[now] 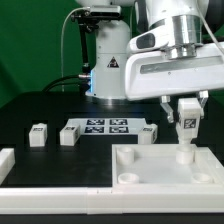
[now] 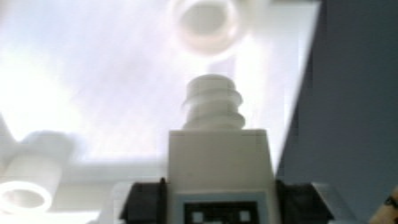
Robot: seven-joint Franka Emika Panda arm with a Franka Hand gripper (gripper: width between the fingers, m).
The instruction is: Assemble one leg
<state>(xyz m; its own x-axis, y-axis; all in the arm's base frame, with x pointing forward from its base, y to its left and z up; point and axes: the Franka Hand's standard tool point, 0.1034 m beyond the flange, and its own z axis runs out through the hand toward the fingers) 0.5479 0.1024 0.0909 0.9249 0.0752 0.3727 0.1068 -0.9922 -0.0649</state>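
Observation:
My gripper (image 1: 187,112) is shut on a white leg (image 1: 187,122) with a black-and-white tag on its face. It holds the leg upright over the far corner of the large white panel (image 1: 150,168) on the exterior view's right, and the leg's lower end hangs above the panel's surface. In the wrist view the leg (image 2: 221,150) sits between my dark fingers (image 2: 146,203), its stepped peg end pointing at a round corner hole (image 2: 206,22) in the panel (image 2: 89,90). Two more legs (image 1: 38,135) (image 1: 68,134) stand at the exterior view's left, and another (image 1: 150,133) behind the panel.
The marker board (image 1: 105,127) lies on the black table between the loose legs. A white rail (image 1: 50,200) runs along the front edge, with a raised end (image 1: 5,160) at the exterior view's left. The robot base (image 1: 108,60) stands behind the board.

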